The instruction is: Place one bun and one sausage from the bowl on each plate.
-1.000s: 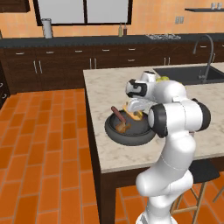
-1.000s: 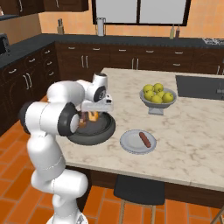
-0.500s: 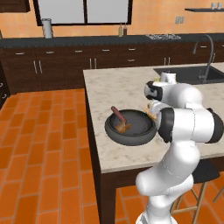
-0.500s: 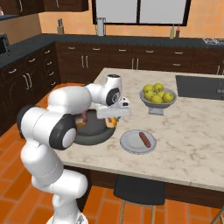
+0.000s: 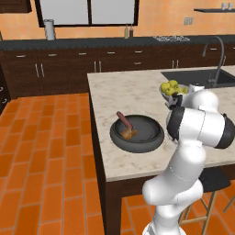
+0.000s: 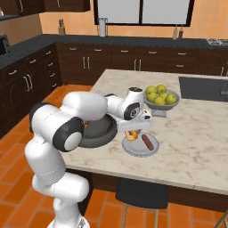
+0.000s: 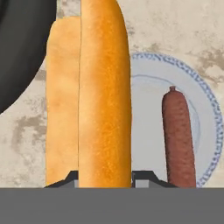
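I have the end effector (image 6: pixel 132 133) clamped on a bun (image 7: pixel 89 96) and hanging just above the pale plate (image 6: pixel 139 150) near the tabletop's front edge — the placing step for this plate, as I judge it. The plate already carries one sausage (image 7: pixel 178 138), lying on its far half from the bowl (image 5: pixel 147 133). The bun is long, tan-orange and split lengthwise, held end-on between the fingers. Next I would lower it onto the plate's bare side beside the sausage, then let the fingers part — without nudging the sausage off. In the dark bowl towards the tabletop's left edge, a second sausage (image 5: pixel 124 122) and bun (image 5: pixel 129 133) wait.
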